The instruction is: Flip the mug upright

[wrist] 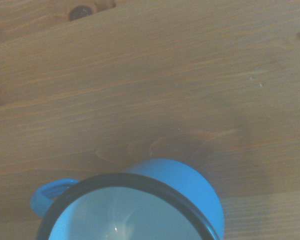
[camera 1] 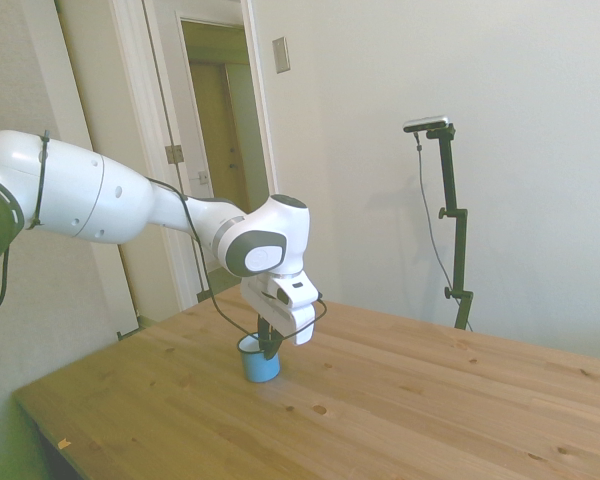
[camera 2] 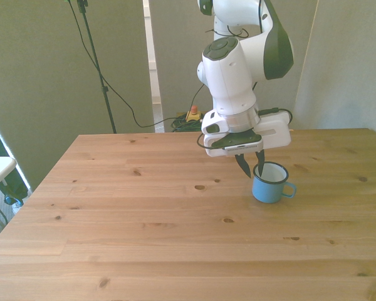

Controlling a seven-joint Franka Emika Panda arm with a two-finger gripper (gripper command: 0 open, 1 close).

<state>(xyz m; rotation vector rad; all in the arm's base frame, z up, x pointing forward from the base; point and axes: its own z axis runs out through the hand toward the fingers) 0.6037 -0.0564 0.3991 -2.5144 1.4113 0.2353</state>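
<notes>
The light-blue mug [camera 2: 271, 184] stands upright on the wooden table [camera 2: 144, 213], mouth up, with its handle toward the front view's right. It also shows in the side view as the mug [camera 1: 260, 362] and, from close by, in the wrist view as the mug [wrist: 140, 205], with its dark rim and white inside. My gripper [camera 2: 254, 169] hangs over the mug's rim on the side toward the front view's left. One finger is outside the wall and the other dips into the mouth. A gap shows between the fingertips, so the gripper is open.
Bare wood spreads from the mug toward the front view's left and toward the near edge. A dark cable [camera 2: 203, 144] loops beside the wrist. Behind the far edge, a small object [camera 2: 192, 115] lies on the floor.
</notes>
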